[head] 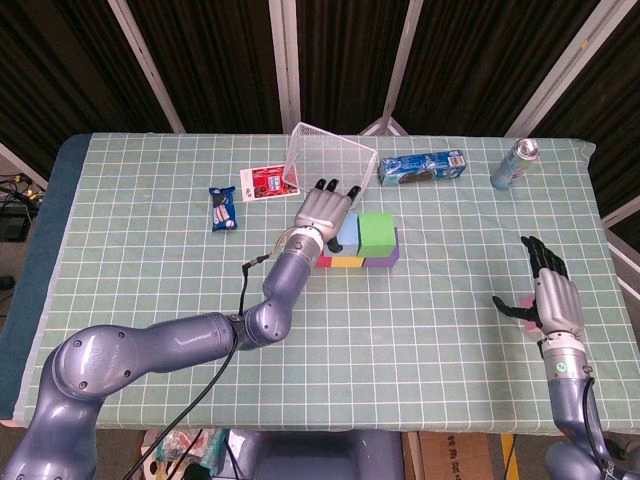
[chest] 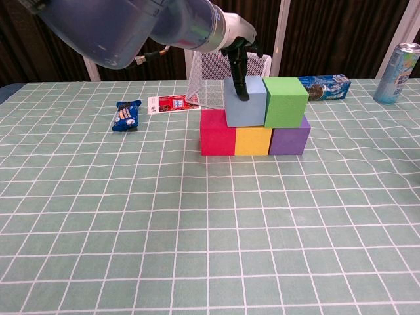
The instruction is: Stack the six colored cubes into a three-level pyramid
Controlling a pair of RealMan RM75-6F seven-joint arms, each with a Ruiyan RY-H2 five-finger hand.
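Note:
A red cube (chest: 217, 132), a yellow cube (chest: 252, 140) and a purple cube (chest: 289, 139) stand in a row on the table. On top of them a green cube (chest: 286, 102) rests over yellow and purple. Beside it, touching its left face, a light blue cube (chest: 245, 105) sits over red and yellow. My left hand (head: 325, 208) grips this blue cube (head: 347, 232) from above, its thumb (chest: 241, 84) lying on the front face. My right hand (head: 553, 296) hovers near the table's right edge with its fingers stretched out; a faint pink patch shows by its thumb.
A wire basket (head: 330, 165) lies tipped just behind the stack, close to my left hand. A blue cookie pack (head: 422, 167) and a can (head: 514, 165) stand at the back right. A blue snack bag (head: 222, 209) and a red card (head: 265, 182) lie at the back left.

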